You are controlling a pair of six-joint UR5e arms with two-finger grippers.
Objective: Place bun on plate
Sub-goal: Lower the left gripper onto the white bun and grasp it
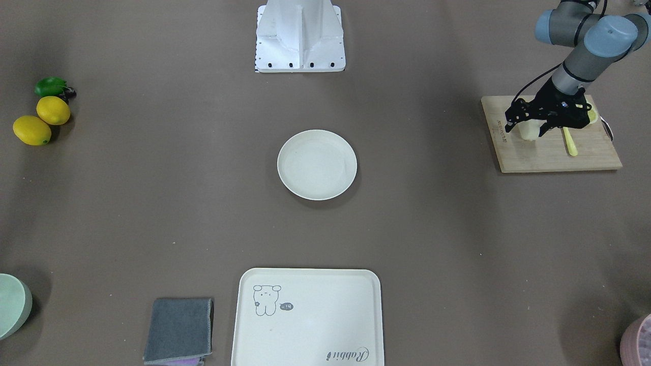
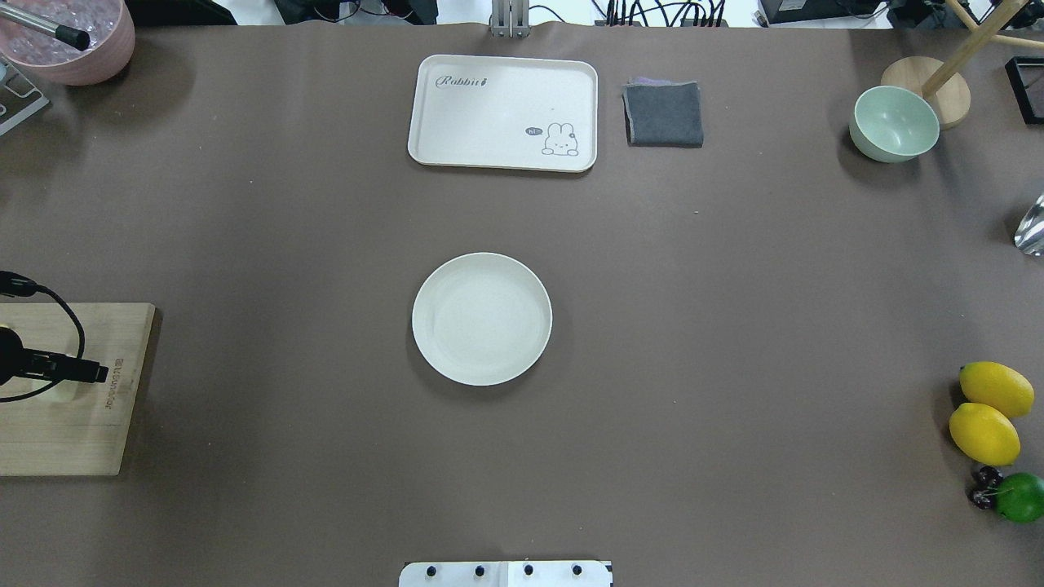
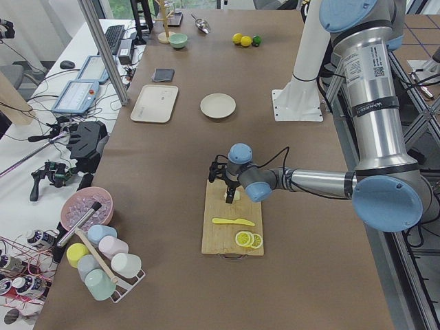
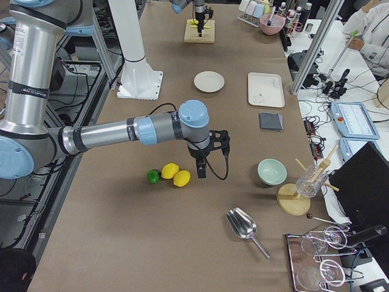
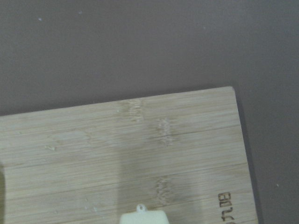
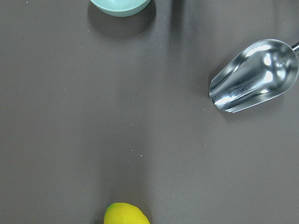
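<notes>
A long table [image 2: 734,285] under matte brown sheeting takes up most of the room, in soft, even light. A white desk [image 3: 72,45] runs alongside it, with an aluminium post [image 3: 103,51] at its edge.

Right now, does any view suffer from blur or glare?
Left wrist view: slightly soft, the bun cut off at the bottom edge. Right wrist view: bright highlights on the metal scoop. Overhead view: sharp, soft shadow under the plate.
</notes>
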